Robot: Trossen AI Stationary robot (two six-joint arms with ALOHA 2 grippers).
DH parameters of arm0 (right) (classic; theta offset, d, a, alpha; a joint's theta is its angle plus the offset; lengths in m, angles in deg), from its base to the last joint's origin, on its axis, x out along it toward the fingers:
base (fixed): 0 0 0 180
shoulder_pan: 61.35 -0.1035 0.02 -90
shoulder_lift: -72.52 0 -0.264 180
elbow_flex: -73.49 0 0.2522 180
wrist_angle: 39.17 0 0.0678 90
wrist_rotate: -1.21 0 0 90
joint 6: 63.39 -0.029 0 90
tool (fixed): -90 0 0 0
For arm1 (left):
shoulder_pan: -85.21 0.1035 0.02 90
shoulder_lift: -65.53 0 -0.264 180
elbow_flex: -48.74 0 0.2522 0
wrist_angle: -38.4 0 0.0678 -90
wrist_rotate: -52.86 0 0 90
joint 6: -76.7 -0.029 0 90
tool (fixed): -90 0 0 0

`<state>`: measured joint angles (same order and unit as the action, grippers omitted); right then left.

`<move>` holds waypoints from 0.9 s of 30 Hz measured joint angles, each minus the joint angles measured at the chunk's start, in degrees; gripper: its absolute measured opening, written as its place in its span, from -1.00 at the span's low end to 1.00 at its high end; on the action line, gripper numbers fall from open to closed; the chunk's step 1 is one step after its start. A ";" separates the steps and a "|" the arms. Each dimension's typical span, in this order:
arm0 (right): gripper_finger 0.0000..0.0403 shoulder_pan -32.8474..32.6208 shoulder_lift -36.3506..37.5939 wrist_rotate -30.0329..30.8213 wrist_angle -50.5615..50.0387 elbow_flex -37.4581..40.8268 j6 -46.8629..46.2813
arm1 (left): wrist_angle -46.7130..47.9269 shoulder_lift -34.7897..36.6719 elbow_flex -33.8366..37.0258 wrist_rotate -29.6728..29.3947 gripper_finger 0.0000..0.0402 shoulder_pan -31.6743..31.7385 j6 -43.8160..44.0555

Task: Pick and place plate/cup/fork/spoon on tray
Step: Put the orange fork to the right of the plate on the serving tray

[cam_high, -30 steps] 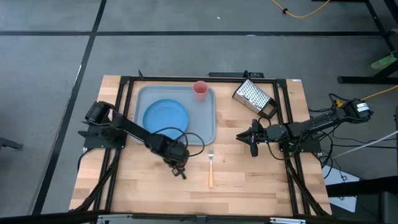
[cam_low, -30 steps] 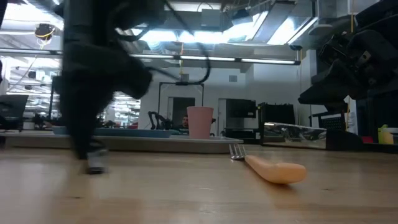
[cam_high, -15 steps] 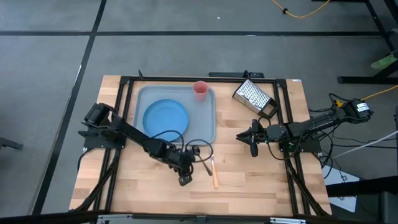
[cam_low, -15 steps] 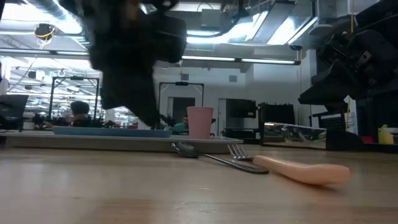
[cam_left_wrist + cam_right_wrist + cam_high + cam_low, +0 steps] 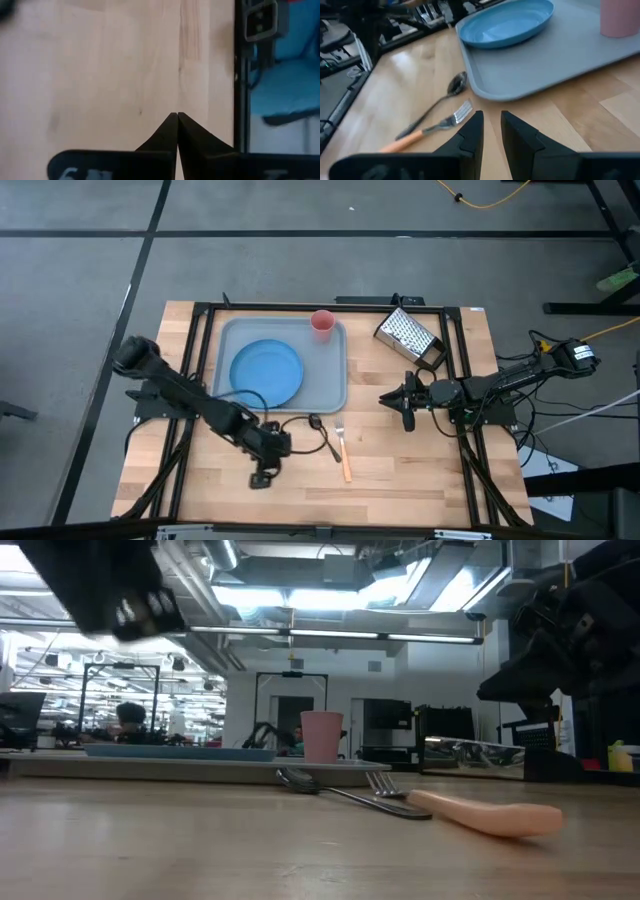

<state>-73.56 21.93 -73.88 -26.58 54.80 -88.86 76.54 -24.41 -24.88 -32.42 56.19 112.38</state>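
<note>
The blue plate (image 5: 266,371) and the pink cup (image 5: 322,324) stand on the grey-blue tray (image 5: 331,394), the cup at its far right corner. The dark spoon (image 5: 322,434) and the orange-handled fork (image 5: 342,455) lie side by side on the wood just near of the tray; both also show in the right wrist view, the spoon (image 5: 438,102) and the fork (image 5: 427,129). My left gripper (image 5: 262,476) is shut and empty, left of the spoon and raised off the table. My right gripper (image 5: 388,400) waits right of the tray, narrowly open and empty.
A metal box grater (image 5: 408,335) lies at the far right, beyond my right gripper. A black frame (image 5: 200,315) runs around the work area. Bare wood (image 5: 400,480) lies near of the fork and to its right.
My left gripper first went toward the fork, and the spoon came to lie beside it; the fork's handle swung a little to the right. Then the gripper went up and toward the table's left and near edge, leaving the spoon on the wood.
</note>
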 joint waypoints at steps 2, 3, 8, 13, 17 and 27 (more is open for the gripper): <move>-0.65 0.01 0.01 0.01 0.32 0.00 -1.07 | 1.17 3.18 0.03 -2.10 -1.00 -0.39 -6.28; -0.65 0.01 0.01 0.01 0.57 0.00 -1.52 | 2.02 5.05 0.38 -3.96 -1.00 -0.73 -10.04; -0.65 0.02 -0.02 2.98 2.68 0.00 -4.25 | 0.44 16.27 9.28 -10.16 -1.00 -0.53 -24.40; -0.65 0.02 -0.02 7.95 6.60 0.00 -4.31 | -11.91 29.91 27.55 -10.47 -1.00 2.56 -24.63; -0.65 0.04 0.00 12.83 11.98 0.00 -2.15 | -22.09 39.29 36.82 -10.06 -1.00 4.11 -20.69; -0.65 1.92 0.01 15.45 21.46 0.00 14.03 | -49.77 52.24 54.46 -11.70 -1.00 4.70 -37.08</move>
<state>-71.64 21.93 -58.43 -5.12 54.80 -74.83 26.77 27.83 29.58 -44.13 60.90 75.30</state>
